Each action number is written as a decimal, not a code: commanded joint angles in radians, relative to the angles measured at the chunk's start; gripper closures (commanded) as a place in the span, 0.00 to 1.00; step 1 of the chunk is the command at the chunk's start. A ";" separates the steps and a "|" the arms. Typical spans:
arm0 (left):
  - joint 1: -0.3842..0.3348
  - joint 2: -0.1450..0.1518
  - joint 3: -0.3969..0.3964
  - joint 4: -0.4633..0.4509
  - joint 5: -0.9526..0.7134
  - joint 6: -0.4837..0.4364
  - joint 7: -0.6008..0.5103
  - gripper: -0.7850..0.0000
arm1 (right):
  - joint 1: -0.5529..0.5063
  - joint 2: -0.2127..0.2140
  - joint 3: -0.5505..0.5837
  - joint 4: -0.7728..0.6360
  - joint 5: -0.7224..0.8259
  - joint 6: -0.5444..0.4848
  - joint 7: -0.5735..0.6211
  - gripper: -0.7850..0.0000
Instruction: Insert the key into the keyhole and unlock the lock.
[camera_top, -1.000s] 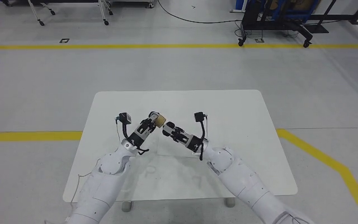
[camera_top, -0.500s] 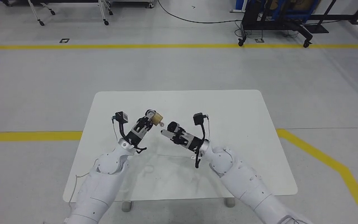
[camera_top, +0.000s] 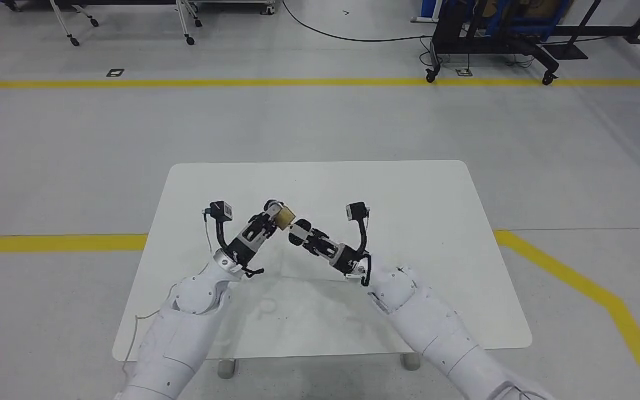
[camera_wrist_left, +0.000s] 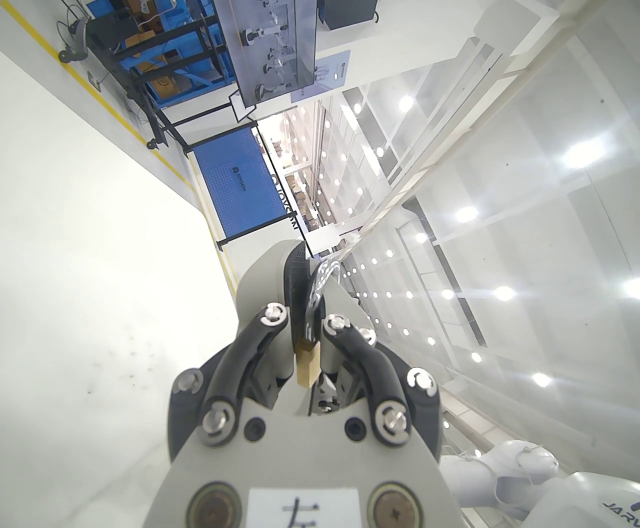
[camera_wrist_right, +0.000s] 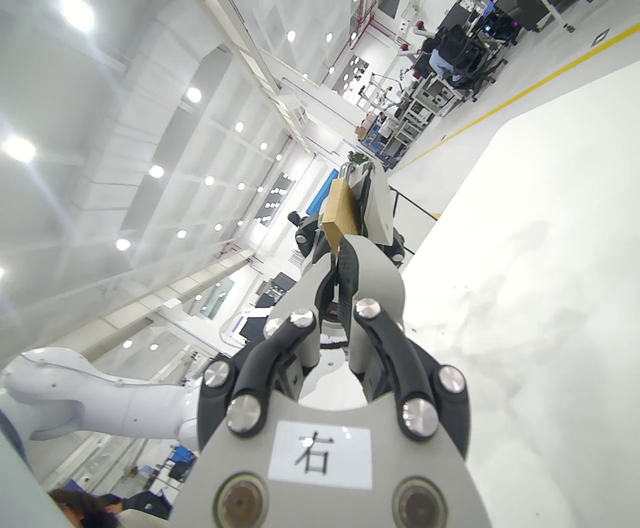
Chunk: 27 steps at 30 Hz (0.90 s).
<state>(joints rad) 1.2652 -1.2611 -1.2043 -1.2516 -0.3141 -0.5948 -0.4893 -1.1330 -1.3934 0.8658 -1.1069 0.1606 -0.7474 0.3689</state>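
A brass padlock (camera_top: 285, 213) hangs above the middle of the white table (camera_top: 430, 200), and my left gripper (camera_top: 272, 220) is shut on it. In the left wrist view the lock's brass body (camera_wrist_left: 308, 367) and steel shackle (camera_wrist_left: 322, 280) sit clamped between the fingers of the left gripper (camera_wrist_left: 312, 305). My right gripper (camera_top: 300, 233) faces it from the other side, shut on the key, with its tips right at the lock's lower end. In the right wrist view the lock (camera_wrist_right: 337, 212) stands just beyond the right gripper (camera_wrist_right: 337, 257). The key is almost wholly hidden between the fingers.
Both arms meet in the air over the table's centre. Bare tabletop lies around them on all sides. Yellow floor lines (camera_top: 300, 82) and wheeled frames (camera_top: 500, 40) lie well beyond the table's far edge.
Half a second ago a small gap showed between the lock and the right gripper. The two have come back together, the lock shifting slightly right and the right gripper slightly left.
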 joint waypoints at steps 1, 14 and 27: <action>0.001 0.001 -0.002 0.002 0.007 -0.016 -0.007 1.00 | -0.001 -0.003 -0.002 0.008 0.132 -0.015 0.069 1.00; 0.014 0.007 -0.025 0.010 0.065 -0.203 -0.035 1.00 | 0.008 -0.024 0.018 0.107 0.862 0.168 0.623 1.00; 0.010 0.010 -0.039 0.016 0.148 -0.201 0.021 1.00 | 0.074 -0.028 0.029 0.225 0.578 0.016 0.534 0.00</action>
<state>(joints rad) 1.2792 -1.2520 -1.2381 -1.2378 -0.1791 -0.8117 -0.4813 -1.0664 -1.4264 0.8852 -0.8908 0.8233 -0.6835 0.9426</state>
